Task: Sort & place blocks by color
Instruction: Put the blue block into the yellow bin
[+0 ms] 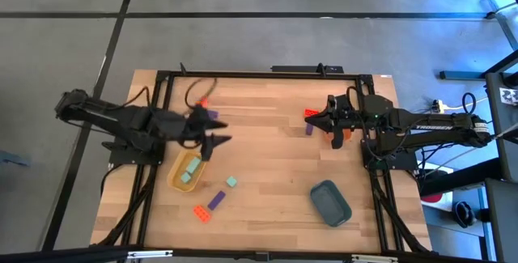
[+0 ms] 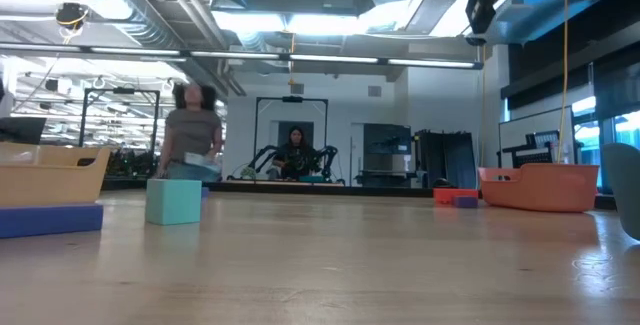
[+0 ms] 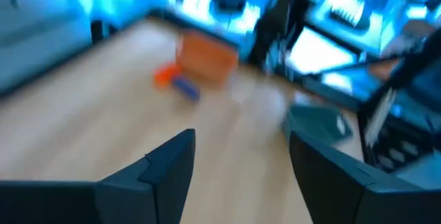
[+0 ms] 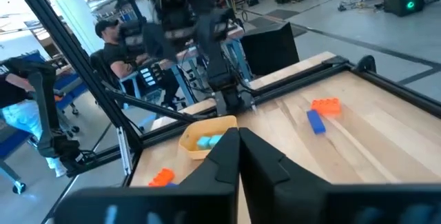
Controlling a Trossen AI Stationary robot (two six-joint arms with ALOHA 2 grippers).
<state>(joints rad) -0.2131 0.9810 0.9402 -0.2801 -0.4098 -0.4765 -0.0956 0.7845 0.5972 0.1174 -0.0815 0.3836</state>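
— What sits on the table (image 2: 330, 265) from down here?

— A pale teal block (image 2: 173, 201) stands left of centre, beside a blue-purple block (image 2: 50, 218) and the yellow tray (image 2: 52, 181) at the left edge.

— And the right side?

— An orange tray (image 2: 539, 186), with a red-orange block (image 2: 446, 195) and a purple block (image 2: 465, 201) just beside it. Two people show in the room behind, blurred.

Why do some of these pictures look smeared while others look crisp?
Left wrist view: everything smears, even the orange tray. High view: the left gripper is blurred, the table crisp. Low view: a person in the background is blurred. Right wrist view: fairly sharp, the yellow tray clear.
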